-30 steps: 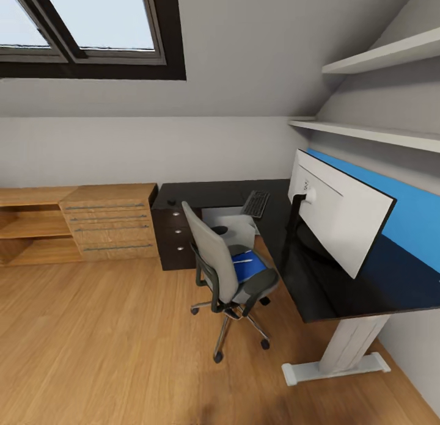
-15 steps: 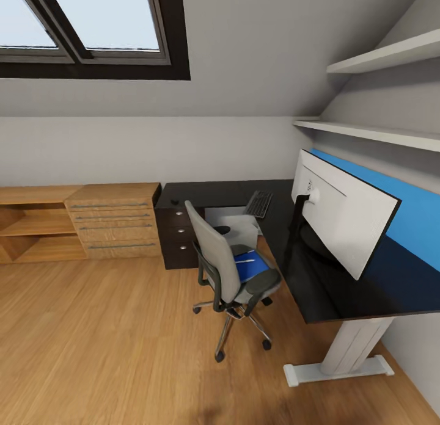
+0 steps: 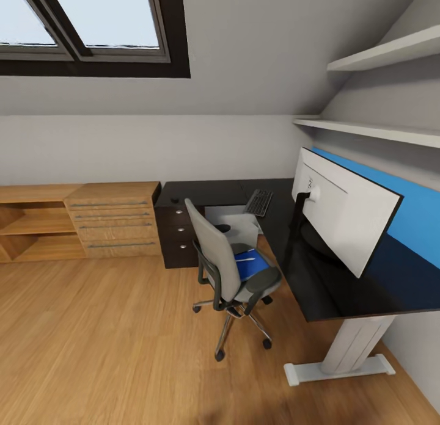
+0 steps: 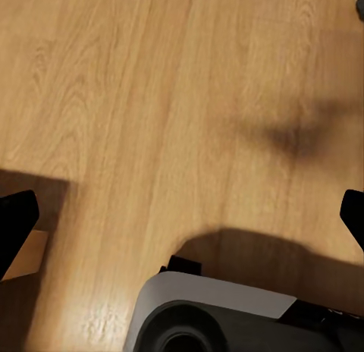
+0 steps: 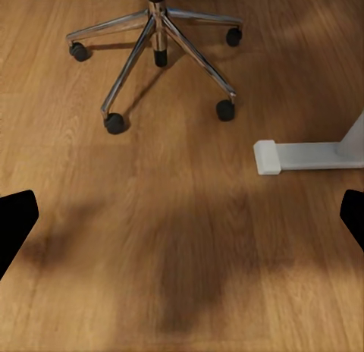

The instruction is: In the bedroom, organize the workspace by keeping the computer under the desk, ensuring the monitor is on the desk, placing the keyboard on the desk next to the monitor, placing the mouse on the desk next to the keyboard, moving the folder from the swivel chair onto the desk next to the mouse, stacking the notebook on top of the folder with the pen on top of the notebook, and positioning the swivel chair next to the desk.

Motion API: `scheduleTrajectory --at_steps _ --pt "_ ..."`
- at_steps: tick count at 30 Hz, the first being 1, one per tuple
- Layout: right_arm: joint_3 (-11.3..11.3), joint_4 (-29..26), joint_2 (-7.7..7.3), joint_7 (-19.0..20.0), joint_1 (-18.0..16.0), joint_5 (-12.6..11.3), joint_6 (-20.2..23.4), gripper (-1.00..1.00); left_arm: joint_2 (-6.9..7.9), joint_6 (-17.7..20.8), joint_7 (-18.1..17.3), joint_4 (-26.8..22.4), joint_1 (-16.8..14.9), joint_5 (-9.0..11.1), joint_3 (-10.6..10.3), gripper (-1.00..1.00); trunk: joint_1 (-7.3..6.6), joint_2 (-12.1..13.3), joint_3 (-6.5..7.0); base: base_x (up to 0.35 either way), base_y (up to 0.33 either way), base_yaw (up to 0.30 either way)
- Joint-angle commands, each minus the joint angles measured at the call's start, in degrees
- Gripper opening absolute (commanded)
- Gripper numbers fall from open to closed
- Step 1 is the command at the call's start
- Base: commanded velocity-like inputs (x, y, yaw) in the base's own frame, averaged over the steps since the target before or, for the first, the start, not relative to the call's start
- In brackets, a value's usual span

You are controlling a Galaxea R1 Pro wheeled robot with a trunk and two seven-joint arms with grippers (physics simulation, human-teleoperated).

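The black L-shaped desk [image 3: 214,192] runs along the back and right walls. On its right wing stands the monitor [image 3: 342,220], its pale back towards me. The keyboard [image 3: 258,202] lies near the desk's inner corner, and the mouse [image 3: 175,200] sits at the left end above the drawers. Under the desk stands the silver-grey computer [image 3: 241,225]. The swivel chair [image 3: 223,263] is in front of the desk, with the blue folder [image 3: 252,265] and white pen [image 3: 244,259] on its seat. I cannot make out the notebook. My left gripper [image 4: 182,223] and right gripper [image 5: 182,219] hang open over the floor, holding nothing.
A light wooden drawer chest [image 3: 113,220] and low shelf [image 3: 33,226] stand left of the desk. The chair's chrome star base [image 5: 155,33] and the desk's white foot [image 5: 303,155] lie ahead of the right gripper. My base [image 4: 220,314] shows below the left gripper.
The whole head view has shifted a little, so the camera moved. Nothing in the room has moved.
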Motion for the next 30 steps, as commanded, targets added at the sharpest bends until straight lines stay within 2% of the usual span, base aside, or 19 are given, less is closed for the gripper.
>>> scheduleTrajectory --at_steps 1,30 --pt "-0.03 0.02 -0.02 -0.14 -0.03 0.36 -0.11 1.0 -0.02 -0.16 0.07 0.03 -0.03 -0.03 0.07 1.0 0.23 -0.45 -0.24 0.0 0.0 0.0" --pt "0.08 0.02 0.09 -0.1 -0.04 0.32 0.04 1.0 -0.05 -0.15 0.25 0.05 -0.03 0.02 0.01 1.0 6.6 -12.08 -5.45 0.0 0.0 0.0"
